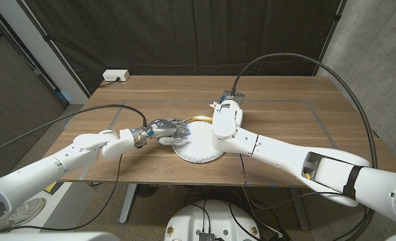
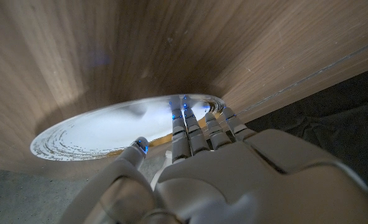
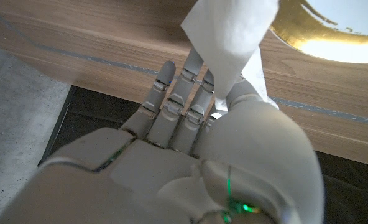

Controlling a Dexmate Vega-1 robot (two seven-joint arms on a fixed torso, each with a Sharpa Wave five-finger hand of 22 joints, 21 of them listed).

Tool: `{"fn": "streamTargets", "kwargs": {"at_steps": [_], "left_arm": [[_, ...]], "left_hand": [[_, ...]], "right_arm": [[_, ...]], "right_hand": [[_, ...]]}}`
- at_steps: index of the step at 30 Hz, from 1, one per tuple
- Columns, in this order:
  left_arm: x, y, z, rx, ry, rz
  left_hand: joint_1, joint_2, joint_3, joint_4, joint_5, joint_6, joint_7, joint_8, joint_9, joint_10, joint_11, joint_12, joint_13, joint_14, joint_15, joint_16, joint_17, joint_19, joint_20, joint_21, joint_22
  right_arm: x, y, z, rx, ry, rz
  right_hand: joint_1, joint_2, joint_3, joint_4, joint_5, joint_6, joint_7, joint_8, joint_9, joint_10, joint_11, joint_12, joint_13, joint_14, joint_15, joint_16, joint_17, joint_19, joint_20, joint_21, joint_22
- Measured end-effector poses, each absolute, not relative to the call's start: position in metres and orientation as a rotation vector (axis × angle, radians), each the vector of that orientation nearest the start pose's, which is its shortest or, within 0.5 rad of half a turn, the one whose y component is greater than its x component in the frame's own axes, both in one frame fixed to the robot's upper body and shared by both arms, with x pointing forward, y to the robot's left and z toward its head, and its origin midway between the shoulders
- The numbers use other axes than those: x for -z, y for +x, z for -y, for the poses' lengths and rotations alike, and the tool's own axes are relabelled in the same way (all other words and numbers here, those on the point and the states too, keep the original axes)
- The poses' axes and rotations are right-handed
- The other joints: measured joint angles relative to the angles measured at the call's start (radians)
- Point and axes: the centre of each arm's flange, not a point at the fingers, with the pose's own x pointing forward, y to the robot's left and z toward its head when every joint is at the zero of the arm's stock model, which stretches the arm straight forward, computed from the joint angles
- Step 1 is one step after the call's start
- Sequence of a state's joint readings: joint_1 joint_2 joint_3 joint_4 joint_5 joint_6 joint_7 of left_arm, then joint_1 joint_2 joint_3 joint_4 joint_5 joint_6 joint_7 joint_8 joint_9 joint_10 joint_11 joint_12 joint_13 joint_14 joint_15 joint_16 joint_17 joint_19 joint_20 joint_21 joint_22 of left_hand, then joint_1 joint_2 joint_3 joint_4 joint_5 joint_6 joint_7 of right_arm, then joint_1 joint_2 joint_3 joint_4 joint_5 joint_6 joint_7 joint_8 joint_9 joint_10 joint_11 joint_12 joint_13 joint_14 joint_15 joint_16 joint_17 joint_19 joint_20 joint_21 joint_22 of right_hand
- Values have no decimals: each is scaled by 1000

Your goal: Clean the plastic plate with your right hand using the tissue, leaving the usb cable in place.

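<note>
My right hand [image 3: 196, 124] pinches the tissue [image 3: 230, 43] between thumb and fingers, other fingers fairly straight, sheet sticking out past the fingertips. In the head view the hand itself is hidden behind my right wrist [image 1: 226, 119], so exact height over the plate is a guess. The plastic plate [image 1: 198, 150] sits just in front of and below that wrist, toward my left hand; the right wrist view shows its gold-edged rim [image 3: 308, 31] just past the tissue tip, so I judge the wipe needs a short reach forward and down. My left hand [image 1: 168, 128] touches the plate's rim on the opposite side, fingers [image 2: 190, 130] extended over the edge, apparently steadying it, holding nothing. The yellowish band at the plate's far edge between both hands, close to my right wrist, is its gold rim. Plate's near edge is close to the table [image 1: 285, 114] front edge; open wood lies outward of my right arm.
</note>
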State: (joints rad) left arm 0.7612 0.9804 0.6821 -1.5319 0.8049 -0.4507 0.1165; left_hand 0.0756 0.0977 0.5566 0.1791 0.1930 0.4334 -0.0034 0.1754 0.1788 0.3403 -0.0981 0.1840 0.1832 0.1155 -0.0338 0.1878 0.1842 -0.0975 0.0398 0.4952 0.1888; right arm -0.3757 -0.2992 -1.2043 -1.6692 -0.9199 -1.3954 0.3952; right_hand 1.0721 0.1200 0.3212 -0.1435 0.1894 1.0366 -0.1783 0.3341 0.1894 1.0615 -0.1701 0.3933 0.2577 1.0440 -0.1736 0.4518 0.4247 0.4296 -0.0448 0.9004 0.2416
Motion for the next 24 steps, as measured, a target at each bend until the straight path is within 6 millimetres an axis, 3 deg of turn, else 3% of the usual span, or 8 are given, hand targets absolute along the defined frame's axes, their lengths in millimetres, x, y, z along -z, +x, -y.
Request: {"fn": "streamTargets", "kwargs": {"at_steps": [13,24], "left_arm": [[72,599,-257,376,1865,801],[72,603,-252,383,1868,787]], "left_hand": [[-38,-9,-7,7,0,-41,9,-10,0,-24,5,-3,1,-16,-6,0,0,-7,-4,-4,0],[-43,-14,-16,7,0,-45,5,-1,1,-26,7,-3,0,-16,-6,0,0,-7,-4,-4,0]], "right_arm": [[-25,581,49,296,-1412,54],[-20,586,39,216,-1420,53]], "right_hand": [[3,-2,-5,-6,0,14,-1,-3,3,9,-9,0,1,3,-3,0,9,-4,-3,15,-5],[7,-4,-5,-6,0,20,-2,-1,0,15,-4,0,0,3,-3,0,14,-9,2,25,-5]]}}
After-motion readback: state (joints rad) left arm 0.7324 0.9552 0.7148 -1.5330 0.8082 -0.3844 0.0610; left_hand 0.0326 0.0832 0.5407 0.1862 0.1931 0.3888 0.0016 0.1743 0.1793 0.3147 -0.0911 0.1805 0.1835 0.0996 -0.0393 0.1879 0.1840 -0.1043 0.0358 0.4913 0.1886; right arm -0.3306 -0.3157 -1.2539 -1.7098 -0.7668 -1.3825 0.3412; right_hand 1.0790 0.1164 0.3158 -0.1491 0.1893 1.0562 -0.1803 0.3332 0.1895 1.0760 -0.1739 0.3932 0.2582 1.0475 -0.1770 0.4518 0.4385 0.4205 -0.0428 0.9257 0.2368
